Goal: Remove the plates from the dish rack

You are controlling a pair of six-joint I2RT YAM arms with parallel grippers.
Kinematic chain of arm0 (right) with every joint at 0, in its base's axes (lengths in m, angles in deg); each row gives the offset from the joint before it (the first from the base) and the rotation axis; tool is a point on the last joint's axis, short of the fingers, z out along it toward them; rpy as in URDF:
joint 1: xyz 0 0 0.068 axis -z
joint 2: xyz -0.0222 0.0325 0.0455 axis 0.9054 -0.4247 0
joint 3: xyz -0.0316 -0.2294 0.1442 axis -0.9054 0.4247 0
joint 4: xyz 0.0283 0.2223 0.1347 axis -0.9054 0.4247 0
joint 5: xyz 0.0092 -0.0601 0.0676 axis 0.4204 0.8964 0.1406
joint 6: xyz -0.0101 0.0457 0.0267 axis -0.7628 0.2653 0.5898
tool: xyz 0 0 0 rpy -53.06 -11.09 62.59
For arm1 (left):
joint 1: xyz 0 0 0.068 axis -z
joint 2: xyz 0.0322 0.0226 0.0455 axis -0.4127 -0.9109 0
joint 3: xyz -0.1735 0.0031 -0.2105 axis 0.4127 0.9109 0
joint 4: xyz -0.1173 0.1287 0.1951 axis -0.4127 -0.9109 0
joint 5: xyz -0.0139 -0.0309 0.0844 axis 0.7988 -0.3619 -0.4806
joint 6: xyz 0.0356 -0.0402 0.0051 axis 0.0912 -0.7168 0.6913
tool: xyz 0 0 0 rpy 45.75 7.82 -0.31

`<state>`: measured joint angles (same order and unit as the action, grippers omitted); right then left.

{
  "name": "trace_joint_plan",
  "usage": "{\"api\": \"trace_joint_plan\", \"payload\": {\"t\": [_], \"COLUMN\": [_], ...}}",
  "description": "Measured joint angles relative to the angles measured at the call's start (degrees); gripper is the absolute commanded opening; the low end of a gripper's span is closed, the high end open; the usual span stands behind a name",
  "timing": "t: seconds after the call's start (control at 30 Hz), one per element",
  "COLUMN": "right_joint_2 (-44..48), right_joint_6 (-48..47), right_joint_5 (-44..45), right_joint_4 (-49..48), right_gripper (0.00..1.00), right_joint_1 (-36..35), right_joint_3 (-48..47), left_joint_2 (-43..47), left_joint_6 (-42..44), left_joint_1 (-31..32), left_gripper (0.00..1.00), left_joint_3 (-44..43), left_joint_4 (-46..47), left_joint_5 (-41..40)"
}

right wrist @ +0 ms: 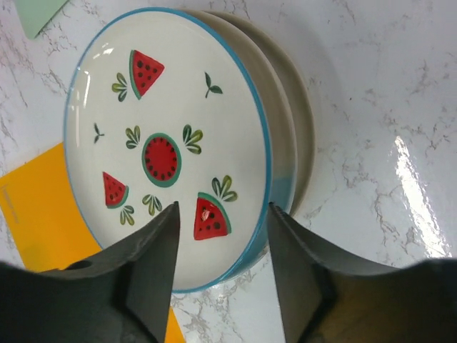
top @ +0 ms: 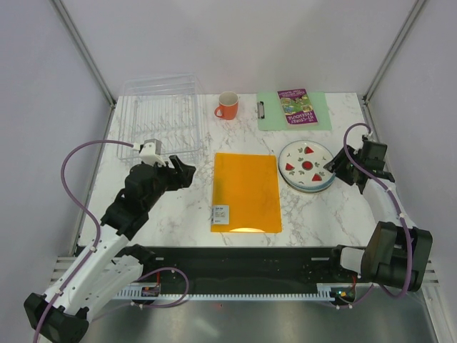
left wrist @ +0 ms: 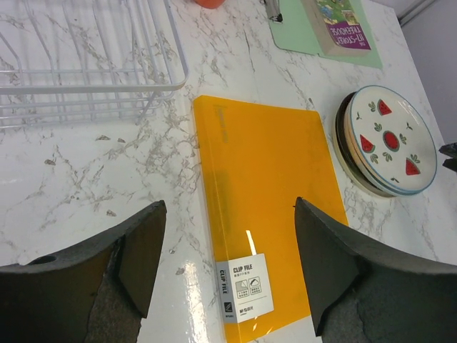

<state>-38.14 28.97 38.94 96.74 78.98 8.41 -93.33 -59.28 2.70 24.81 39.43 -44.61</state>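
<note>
The clear dish rack [top: 161, 118] [left wrist: 86, 71] stands at the back left with no plates in it. The plates [top: 305, 166] [left wrist: 389, 139] lie in a flat stack on the right of the table. On top is a white plate with red fruit marks and a blue rim [right wrist: 164, 128], and cream rims [right wrist: 289, 121] show beneath it. My right gripper [top: 332, 170] [right wrist: 223, 207] is open at the stack's near right edge, one finger over the top plate's face and the other outside its rim. Over bare marble beside the orange folder, my left gripper [top: 184, 171] [left wrist: 228, 206] hangs open and holds nothing.
An orange folder [top: 246, 191] [left wrist: 264, 179] lies flat in the middle of the table. An orange mug [top: 228, 106] stands at the back centre. A green clipboard [top: 320, 114] with a book [top: 296, 106] on it lies at the back right.
</note>
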Motion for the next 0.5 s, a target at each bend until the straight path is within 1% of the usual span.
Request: {"api": "trace_joint_plan", "payload": {"t": [0.2,0.3,0.33,0.37,0.43,0.47,0.5], "right_joint_2": [0.0,0.0,0.2,0.3,1.3,2.1,3.3], "right_joint_6": [-0.6,-1.2,-1.5,-1.7,-2.5,-2.8,-3.2], "right_joint_5": [0.3,1.1,1.4,1.6,1.9,2.0,2.3], "right_joint_4": [0.0,0.5,0.9,1.4,2.6,3.3,4.4], "right_gripper": [0.64,0.65,0.67,0.69,0.74,0.82,0.98], "right_joint_1": [0.0,0.0,0.0,0.0,0.0,0.0,0.0], "right_joint_3": [0.0,0.0,0.0,0.0,0.0,-0.1,-0.4], "left_joint_2": [0.0,0.0,0.0,0.0,-0.1,-0.2,-0.4], "left_joint_6": [0.1,0.3,0.4,0.5,0.7,0.9,1.2], "left_joint_1": [0.0,0.0,0.0,0.0,0.0,0.0,0.0], "left_gripper": [0.79,0.83,0.88,0.89,1.00,1.00,1.00], "left_joint_3": [0.0,0.0,0.0,0.0,0.0,0.0,0.0], "left_joint_4": [-0.1,-0.1,-0.1,-0.1,-0.2,-0.3,-0.5], "left_joint_5": [-0.4,-0.6,-0.8,-0.9,-1.1,-1.3,-1.5]}}
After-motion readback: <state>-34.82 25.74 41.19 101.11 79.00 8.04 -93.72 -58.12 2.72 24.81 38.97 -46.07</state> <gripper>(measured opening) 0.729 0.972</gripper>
